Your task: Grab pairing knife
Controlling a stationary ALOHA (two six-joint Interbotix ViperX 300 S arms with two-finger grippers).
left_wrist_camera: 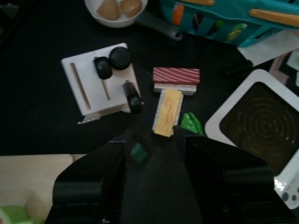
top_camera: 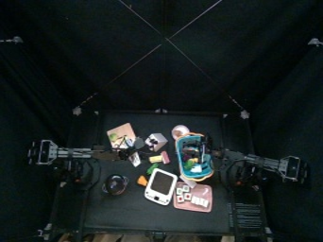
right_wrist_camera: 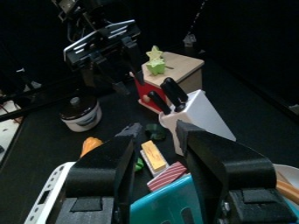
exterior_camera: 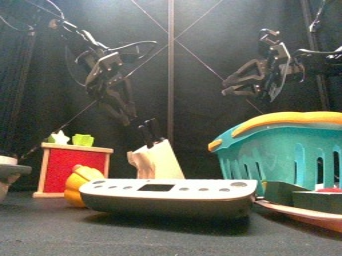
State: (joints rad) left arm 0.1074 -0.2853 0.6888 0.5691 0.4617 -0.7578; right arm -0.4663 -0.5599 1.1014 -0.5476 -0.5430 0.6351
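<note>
The knife block (left_wrist_camera: 103, 83) stands mid-worktop with black handles up (paring knife among them), so the left tool (left_wrist_camera: 149, 149), open to the left of it, should move across to one handle

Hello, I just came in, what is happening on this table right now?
Nothing is held yet. Both arms hang above the table: the left pincer is to the left of the white knife block, whose black handles stick out, and its jaws look open. The right pincer hangs above the teal basket, also apart from everything. A white toy stove lies in front, and a red box stands to the side.
</note>
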